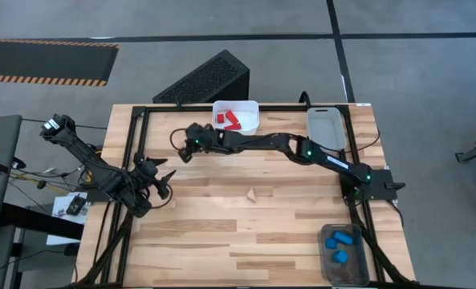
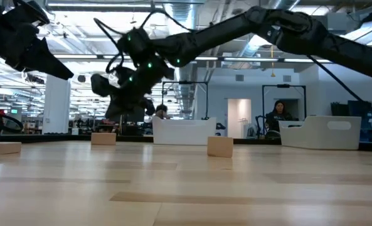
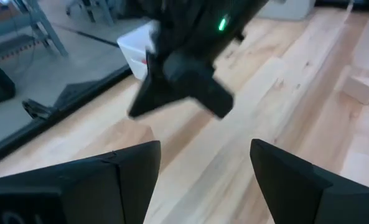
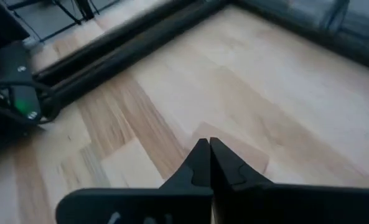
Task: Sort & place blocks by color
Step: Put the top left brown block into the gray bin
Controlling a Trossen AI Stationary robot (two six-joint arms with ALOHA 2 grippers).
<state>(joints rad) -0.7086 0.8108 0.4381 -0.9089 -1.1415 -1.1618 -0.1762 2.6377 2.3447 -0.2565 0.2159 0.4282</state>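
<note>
Reds sit in your white bin, blues in the clear bin, natural-wood blocks remain out, your right gripper pressed together empty, left gripper spread.

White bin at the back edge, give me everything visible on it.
The white bin is a small open-topped rectangular tub, plastic by its look, resting flat on the wooden table at the middle of its far edge. It holds red blocks; the exact count is hard to tell. The right claw hovers left of it, fingers shut, not touching it.

Right tool closed, arm stretched far across, left tool open, waiting
</note>
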